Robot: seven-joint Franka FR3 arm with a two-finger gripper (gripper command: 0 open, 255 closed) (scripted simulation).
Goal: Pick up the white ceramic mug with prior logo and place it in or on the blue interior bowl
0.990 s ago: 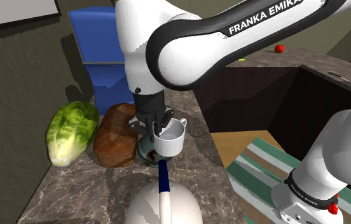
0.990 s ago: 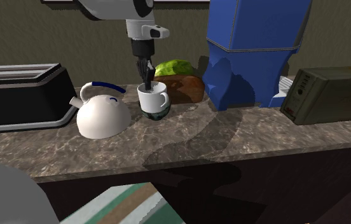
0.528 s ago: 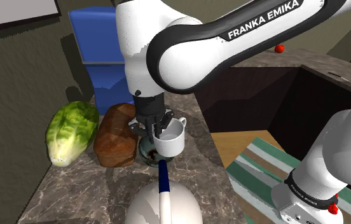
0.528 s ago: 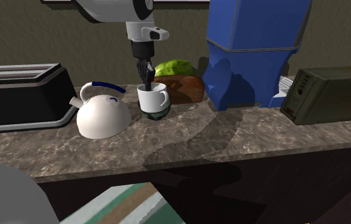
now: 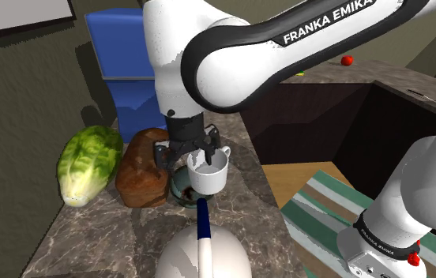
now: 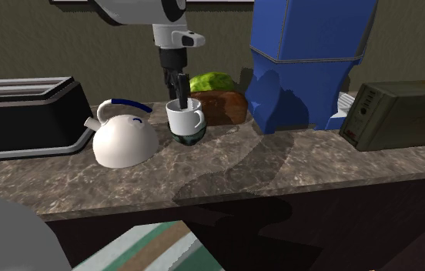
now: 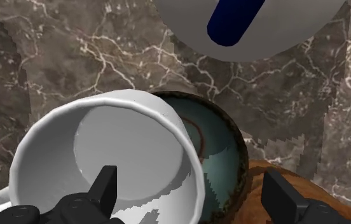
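Jaws gape wide over the smooth white mug (image 7: 123,146) seated in the round teal-lined bowl (image 7: 222,159).

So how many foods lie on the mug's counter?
2: a green lettuce at the shoulder view's left, and a brown loaf between it and the white mug. The arm may hide others.

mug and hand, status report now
Hand open, one finger inside the mug, not clasping it. Mug sits upright in the bowl. Kettle and bread loaf close on either side.
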